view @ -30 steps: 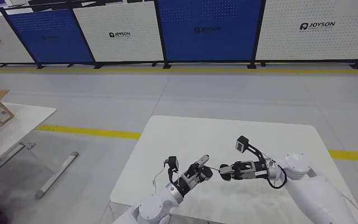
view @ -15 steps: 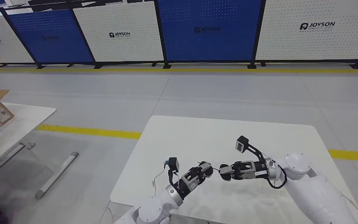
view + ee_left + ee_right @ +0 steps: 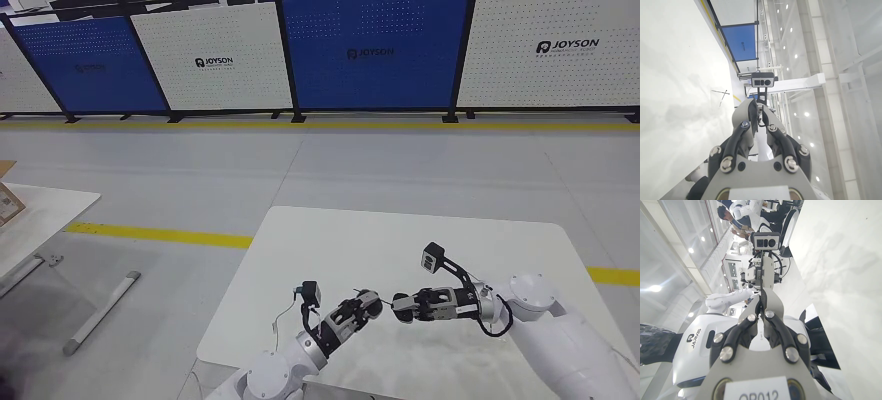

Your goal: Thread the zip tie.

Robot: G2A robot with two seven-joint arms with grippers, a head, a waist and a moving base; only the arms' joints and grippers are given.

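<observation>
Here's where I've got the rig sitting right now. Both arms are up over the plain white rectangular tabletop (image 3: 450,235), above its near half and a bit toward its left side. The left claw (image 3: 366,302) and the right claw (image 3: 399,306) point tip to tip, just beside each other with only a sliver of air between them.

The left claw is clenched down to a narrow slit. On the left wrist feed I can see a thin black plastic zip tie (image 3: 762,125) curling in that slit between its fingers (image 3: 770,118), so that's what it's grasping. How much of the tie pokes out toward the right claw I honestly can't make out.

The right claw is clenched too, its fingers (image 3: 774,302) pressed together with the dark ribbed pads meeting. I can't tell from my feeds whether any of the tie is pinched in there.

There are also two spare thin black zip ties (image 3: 721,95) lying flat on the tabletop, crossed over each other and close to one of its edges. I can't tell which edge.
</observation>
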